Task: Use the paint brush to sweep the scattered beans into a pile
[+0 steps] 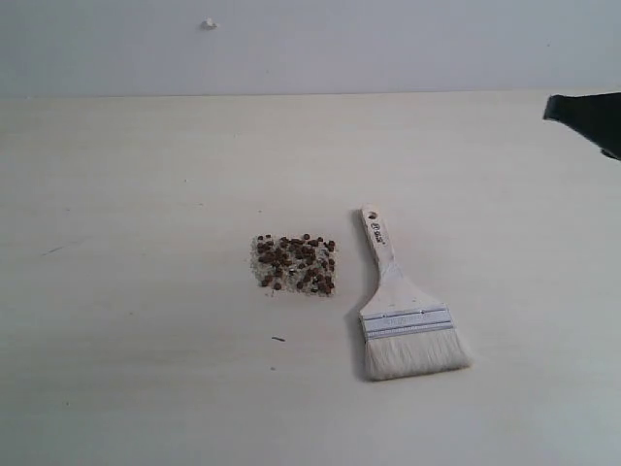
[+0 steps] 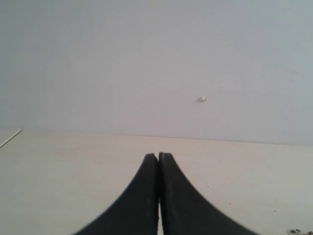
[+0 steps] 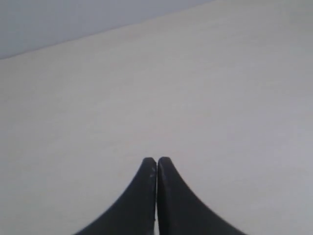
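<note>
I see a broad pale table (image 1: 146, 388) with a faint wood grain, matte and nearly bare. It runs back to a plain grey-white wall (image 1: 408, 49). One small white speck (image 1: 209, 23) sits high on that wall, and it also shows in the left wrist view.

Near the middle of the table the beans (image 1: 303, 254) lie gathered in one pile (image 1: 294, 265). It is a compact, roughly rectangular patch of tiny round reddish-brown grains on a bed of fine whitish crumbs. A short dark fleck (image 1: 278, 339) lies on the bare surface nearer the camera, apart from the patch.

The paint brush (image 1: 398, 316) lies flat just to the right of the pile without touching it. Its pale wooden handle (image 1: 375, 238) has a hole at its end and points toward the wall. The ribbed silver ferrule (image 1: 407, 322) and the splayed off-white bristles (image 1: 414, 355) face the camera.

My left gripper (image 2: 158, 157) has its smooth black fingers pressed together on nothing, above empty table. The right gripper (image 3: 157, 160) is likewise closed and empty over bare surface. In the exterior view only a dark arm part (image 1: 587, 116) shows, at the right edge and well away from the brush.
</note>
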Controlling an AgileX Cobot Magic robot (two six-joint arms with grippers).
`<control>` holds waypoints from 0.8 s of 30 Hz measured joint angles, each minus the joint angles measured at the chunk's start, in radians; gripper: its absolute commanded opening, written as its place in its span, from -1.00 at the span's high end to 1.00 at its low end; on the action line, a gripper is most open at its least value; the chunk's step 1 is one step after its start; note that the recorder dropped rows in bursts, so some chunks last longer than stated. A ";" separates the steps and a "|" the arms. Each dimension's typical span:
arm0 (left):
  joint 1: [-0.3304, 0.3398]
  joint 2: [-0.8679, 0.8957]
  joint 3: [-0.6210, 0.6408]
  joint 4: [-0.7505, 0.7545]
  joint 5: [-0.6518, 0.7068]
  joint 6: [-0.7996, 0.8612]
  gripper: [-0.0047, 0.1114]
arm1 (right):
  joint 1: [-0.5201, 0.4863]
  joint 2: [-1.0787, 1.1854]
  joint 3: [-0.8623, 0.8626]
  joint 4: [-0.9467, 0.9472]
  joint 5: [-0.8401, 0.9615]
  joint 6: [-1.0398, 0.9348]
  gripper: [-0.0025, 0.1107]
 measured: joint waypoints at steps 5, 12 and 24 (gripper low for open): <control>0.000 0.000 0.000 0.000 0.000 0.000 0.92 | 0.000 -0.214 0.109 -0.009 -0.013 0.040 0.96; 0.000 0.000 0.000 0.000 0.000 0.000 0.92 | 0.000 -0.464 0.223 -0.010 -0.160 0.046 0.96; 0.000 0.000 0.000 0.000 0.000 0.000 0.92 | 0.000 -0.659 0.261 -0.014 -0.266 0.046 0.96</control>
